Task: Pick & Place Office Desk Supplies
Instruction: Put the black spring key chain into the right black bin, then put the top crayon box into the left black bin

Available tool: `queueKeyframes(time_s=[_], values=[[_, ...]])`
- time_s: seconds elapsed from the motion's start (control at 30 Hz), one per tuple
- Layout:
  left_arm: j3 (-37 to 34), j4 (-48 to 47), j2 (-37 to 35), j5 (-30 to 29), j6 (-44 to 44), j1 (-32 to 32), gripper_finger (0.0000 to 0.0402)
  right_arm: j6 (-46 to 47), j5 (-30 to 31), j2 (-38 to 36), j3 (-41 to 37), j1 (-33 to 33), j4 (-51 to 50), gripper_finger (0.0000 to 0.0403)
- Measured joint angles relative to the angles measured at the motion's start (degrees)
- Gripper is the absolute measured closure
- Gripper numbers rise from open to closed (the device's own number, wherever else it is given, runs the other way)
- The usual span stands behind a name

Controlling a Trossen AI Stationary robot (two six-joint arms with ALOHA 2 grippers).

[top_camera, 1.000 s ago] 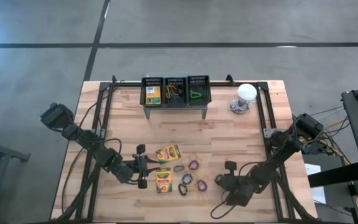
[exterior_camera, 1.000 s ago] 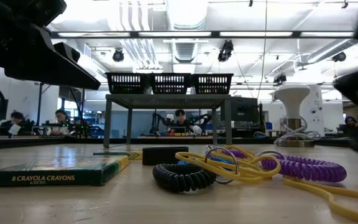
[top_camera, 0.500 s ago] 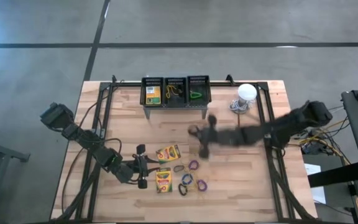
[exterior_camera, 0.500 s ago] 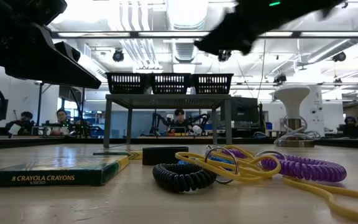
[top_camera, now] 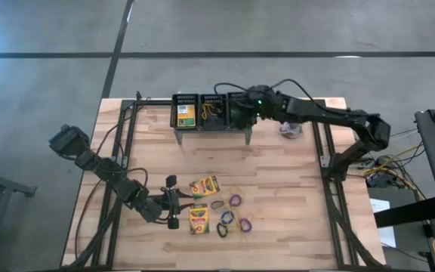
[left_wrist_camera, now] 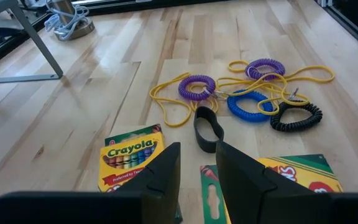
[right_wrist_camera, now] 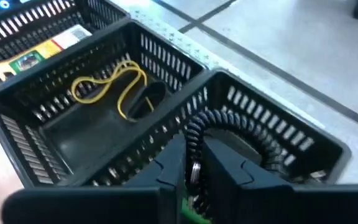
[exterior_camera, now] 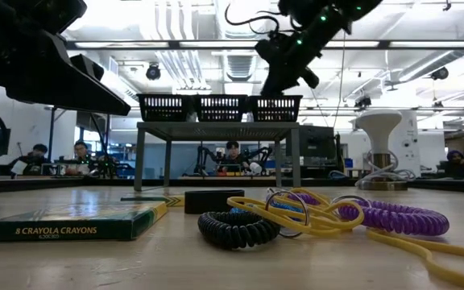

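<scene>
My right gripper (top_camera: 238,113) hangs over the right-hand black basket (exterior_camera: 276,107) on the grey stand, shut on a black coiled loop (right_wrist_camera: 241,134). A green loop (top_camera: 238,115) lies in that basket. The middle basket holds a yellow rubber band (right_wrist_camera: 110,84) and a black loop (right_wrist_camera: 149,96). The left one holds a crayon box (top_camera: 185,114). My left gripper (left_wrist_camera: 197,168) is open, low over the table, touching nothing. Just ahead of it lie two crayon boxes (top_camera: 204,186) (top_camera: 198,218) flat on the wood. Purple, blue and black loops (left_wrist_camera: 263,102) and yellow bands lie beyond them. My right gripper pinches the black coiled loop between its two fingers at one end of the coil (right_wrist_camera: 194,127), coming from above and slanting down into the right-hand basket. The rest of the coil (right_wrist_camera: 272,152) curves away over the basket's inside. Whether it rests on the basket floor, I cannot tell.
The grey stand (top_camera: 212,130) with its three baskets stands at the table's far middle. A white dome-shaped object (top_camera: 299,113) with a coiled cable sits to its right. Bare wood lies between the stand and the supplies and on the table's right half.
My right arm has swung fast from the table's near right part, up and toward the far edge, and now stands over the right-hand basket on the stand. The supplies on the table lie as before.
</scene>
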Motion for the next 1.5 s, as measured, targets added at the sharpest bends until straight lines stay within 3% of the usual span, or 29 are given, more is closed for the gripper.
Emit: queueKeyframes(time_s=[0.27, 0.47, 0.67, 0.87, 1.0, 1.17, 1.4, 1.5], values=[[0.0, -0.24, 0.02, 0.22, -0.02, 0.0, 0.0295, -1.41, -1.31, 4.3, 8.87, 1.02, -5.21, 0.0264], [0.0, -0.24, 0.02, 0.22, -0.04, -0.02, 0.0295, -3.4, 2.65, 1.1, 10.74, 5.5, -8.14, 0.0236], [0.0, -0.24, 0.02, 0.56, -0.87, -0.02, 0.0295, -2.65, 16.42, -2.03, 7.15, 17.78, -16.75, 0.0244], [0.0, -0.1, 0.02, 0.68, -0.87, -0.02, 0.0295, 3.46, 20.89, -2.4, -2.26, 34.23, -15.69, 0.0261], [0.0, 0.4, 0.02, 0.68, -0.87, -0.02, 0.0295, 9.86, 23.39, -2.1, -11.4, 43.75, -9.21, 0.027], [0.0, 1.85, 0.02, 0.68, 0.42, 0.12, 0.0295, 14.59, 23.45, -1.99, -23.07, 51.26, 6.39, 0.0275], [0.24, 7.76, 0.02, 0.68, 2.37, 1.23, 0.0295, 14.08, 23.73, -2.01, -32.02, 53.96, 22.77, 0.0273], [0.25, 13.05, -0.02, 0.66, 3.49, 2.59, 0.0295, 11.73, 26.72, -1.99, -35.27, 53.55, 28.44, 0.0277]])
